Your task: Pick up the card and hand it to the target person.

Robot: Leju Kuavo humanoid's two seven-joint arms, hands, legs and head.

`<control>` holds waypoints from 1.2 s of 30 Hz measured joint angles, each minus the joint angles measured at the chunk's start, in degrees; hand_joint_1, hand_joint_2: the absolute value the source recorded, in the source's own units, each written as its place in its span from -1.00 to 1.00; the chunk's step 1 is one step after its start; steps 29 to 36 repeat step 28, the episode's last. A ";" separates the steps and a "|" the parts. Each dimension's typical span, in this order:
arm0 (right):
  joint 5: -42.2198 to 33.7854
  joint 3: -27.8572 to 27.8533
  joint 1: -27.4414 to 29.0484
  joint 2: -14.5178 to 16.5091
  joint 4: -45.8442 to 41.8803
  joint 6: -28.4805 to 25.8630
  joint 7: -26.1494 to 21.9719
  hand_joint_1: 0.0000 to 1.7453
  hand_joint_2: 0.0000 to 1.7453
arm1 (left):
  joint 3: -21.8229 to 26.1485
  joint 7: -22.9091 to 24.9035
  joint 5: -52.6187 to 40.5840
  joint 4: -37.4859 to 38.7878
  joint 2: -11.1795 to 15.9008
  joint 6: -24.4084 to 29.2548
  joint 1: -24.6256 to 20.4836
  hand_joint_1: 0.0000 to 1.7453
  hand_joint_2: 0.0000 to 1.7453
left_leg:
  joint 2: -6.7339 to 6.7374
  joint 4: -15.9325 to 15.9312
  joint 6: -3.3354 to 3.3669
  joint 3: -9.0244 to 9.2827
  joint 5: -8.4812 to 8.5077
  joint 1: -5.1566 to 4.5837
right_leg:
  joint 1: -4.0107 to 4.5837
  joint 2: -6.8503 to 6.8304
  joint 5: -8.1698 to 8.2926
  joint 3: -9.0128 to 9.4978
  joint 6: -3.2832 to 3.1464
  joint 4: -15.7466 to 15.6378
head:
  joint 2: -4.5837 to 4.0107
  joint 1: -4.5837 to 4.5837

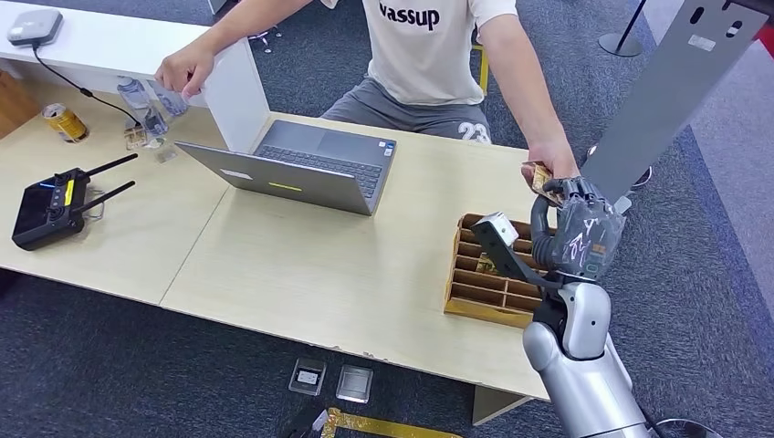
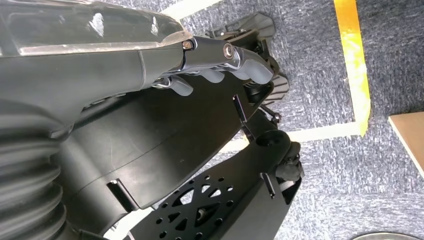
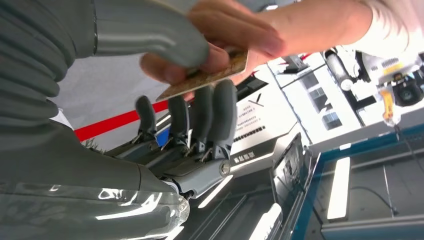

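Note:
The card (image 1: 538, 175) is a small brown-gold one, held up over the table's far right corner. My right hand (image 1: 575, 233) is raised there, with the card at its fingertips. In the right wrist view the card (image 3: 210, 75) lies between my thumb above and my fingers (image 3: 224, 107) below. The seated person's hand (image 3: 240, 30) pinches the same card from the other side. That hand (image 1: 552, 164) reaches in from the person in a white T-shirt (image 1: 424, 36) across the table. My left hand (image 2: 220, 62) hangs by my body, fingers loosely apart, holding nothing.
A wooden slotted organiser (image 1: 484, 283) sits on the table (image 1: 301, 265) right under my right hand. An open laptop (image 1: 301, 164) stands mid-table, a black remote controller (image 1: 55, 205) and a can (image 1: 64, 121) at the left. A grey slanted panel (image 1: 675, 82) rises beyond my hand.

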 joint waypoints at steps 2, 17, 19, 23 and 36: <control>0.01 0.44 -0.39 0.42 1.52 -0.02 0.01 -1.00 1.00 | -0.01 0.07 -0.58 0.00 0.00 0.06 0.00 -1.00 -0.50 | 0.00 0.00 0.00 0.00 0.00 0.00 | 0.00 0.00 0.00 0.00 0.00 0.00 | 0.00 0.00; -45.76 -0.61 -2.59 2.21 7.70 9.02 -18.62 -1.00 1.00 | 0.24 -0.32 1.62 0.02 0.01 0.18 0.11 -1.00 -1.00 | 0.00 0.01 0.00 0.00 0.00 0.00 | 0.00 0.00 0.00 -0.03 0.00 0.00 | 0.00 0.01; -53.98 -0.87 -1.93 1.92 6.78 10.57 -19.45 -1.00 1.00 | 0.36 -0.34 1.97 0.02 0.02 0.20 0.15 -1.00 -1.00 | 0.00 0.01 0.00 0.00 0.00 0.00 | 0.00 0.01 0.00 -0.04 0.00 -0.01 | 0.00 0.01; -66.04 -0.86 0.33 0.37 3.43 12.14 -19.72 -1.00 1.00 | 0.69 -0.40 2.67 0.02 0.02 0.27 0.26 -1.00 -1.00 | 0.00 0.02 0.00 0.00 0.00 0.00 | 0.00 0.00 0.00 -0.05 0.00 -0.03 | 0.00 0.00; -74.86 -0.86 4.52 -3.09 -3.45 13.09 -18.82 -1.00 1.00 | 1.08 -0.40 3.27 0.02 0.03 0.37 0.39 -1.00 -1.00 | 0.00 0.02 0.00 -0.01 -0.01 0.00 | -0.01 0.00 0.00 -0.06 0.00 -0.04 | 0.00 0.01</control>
